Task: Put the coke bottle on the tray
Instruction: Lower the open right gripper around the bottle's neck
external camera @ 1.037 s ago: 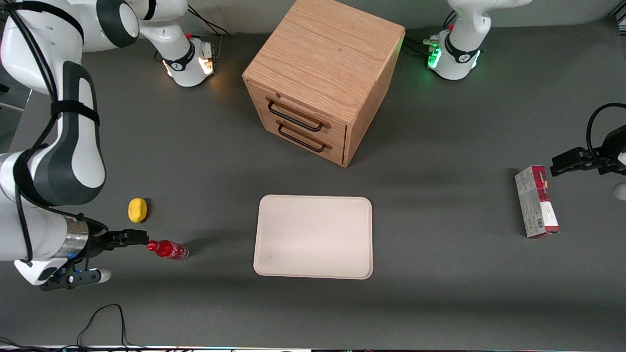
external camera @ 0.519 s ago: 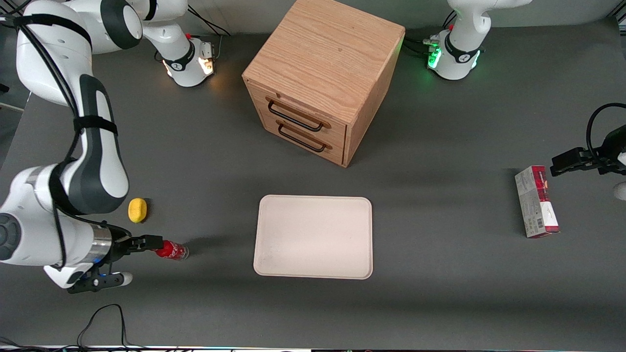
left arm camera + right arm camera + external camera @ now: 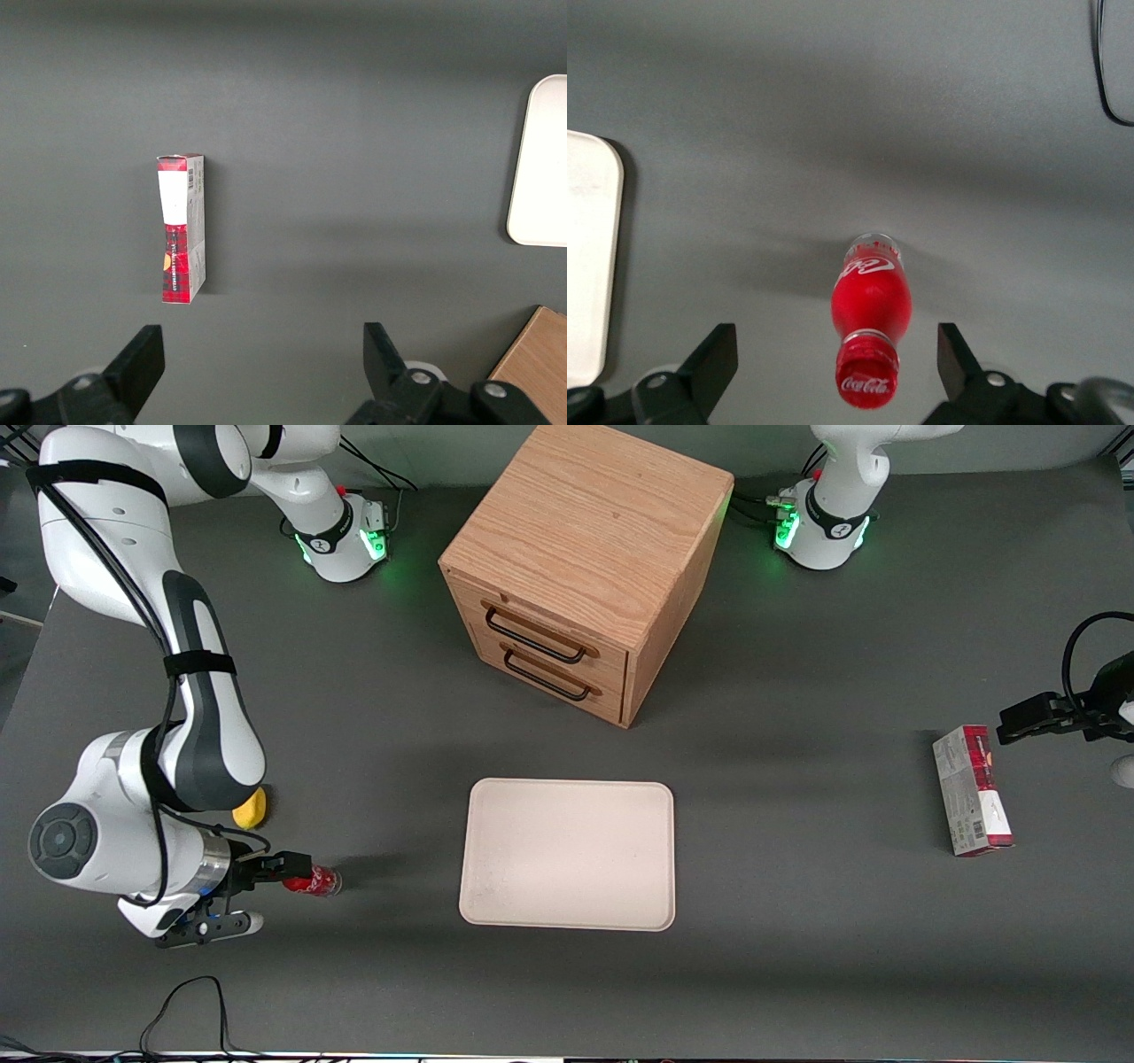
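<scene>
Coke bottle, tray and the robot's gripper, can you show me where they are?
coke bottle (image 3: pixel 871 301): right wrist view, on its red body.
tray (image 3: pixel 567 855): front view, on its bare flat middle.
gripper (image 3: pixel 837 354): right wrist view, open, midway between its fingertips, either side of the bottle's cap end.

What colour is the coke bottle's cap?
Red, white script; coke bottle between the open gripper fingers, right wrist view.

White Coca-Cola script can be read on the red cap and again on the label of the coke bottle (image 3: pixel 871 336), while the print on the red-and-white carton (image 3: pixel 182 228) is too small to read.
</scene>
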{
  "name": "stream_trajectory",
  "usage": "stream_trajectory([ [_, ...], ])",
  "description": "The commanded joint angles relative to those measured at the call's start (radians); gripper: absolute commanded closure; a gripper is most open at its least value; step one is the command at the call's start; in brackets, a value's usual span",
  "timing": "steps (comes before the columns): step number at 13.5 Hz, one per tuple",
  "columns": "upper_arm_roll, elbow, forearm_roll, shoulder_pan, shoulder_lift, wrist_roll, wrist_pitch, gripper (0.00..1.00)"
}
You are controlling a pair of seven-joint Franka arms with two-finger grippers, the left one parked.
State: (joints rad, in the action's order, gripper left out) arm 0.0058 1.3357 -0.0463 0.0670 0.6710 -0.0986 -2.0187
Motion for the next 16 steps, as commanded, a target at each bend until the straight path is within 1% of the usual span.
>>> stream_trajectory([
  [1, -0.006, 0.143, 0.014, 0.005, -0.087, -0.027, -0.077, 0.0],
  [6, -0.007, 0.143, 0.014, 0.001, -0.091, -0.044, -0.075, 0.02],
  [10, -0.007, 0.143, 0.014, -0.003, -0.09, -0.047, -0.075, 0.09],
  [11, -0.007, 0.143, 0.014, -0.001, -0.09, -0.068, -0.075, 0.09],
  [12, -0.007, 0.143, 0.013, -0.003, -0.091, -0.081, -0.072, 0.14],
  [13, -0.007, 0.143, 0.014, -0.007, -0.091, -0.082, -0.071, 0.24],
  [14, -0.007, 0.143, 0.013, -0.009, -0.091, -0.082, -0.072, 0.45],
  [15, -0.007, 0.143, 0.013, -0.009, -0.091, -0.081, -0.071, 0.7],
  [16, -0.007, 0.143, 0.014, -0.01, -0.091, -0.082, -0.071, 0.97],
])
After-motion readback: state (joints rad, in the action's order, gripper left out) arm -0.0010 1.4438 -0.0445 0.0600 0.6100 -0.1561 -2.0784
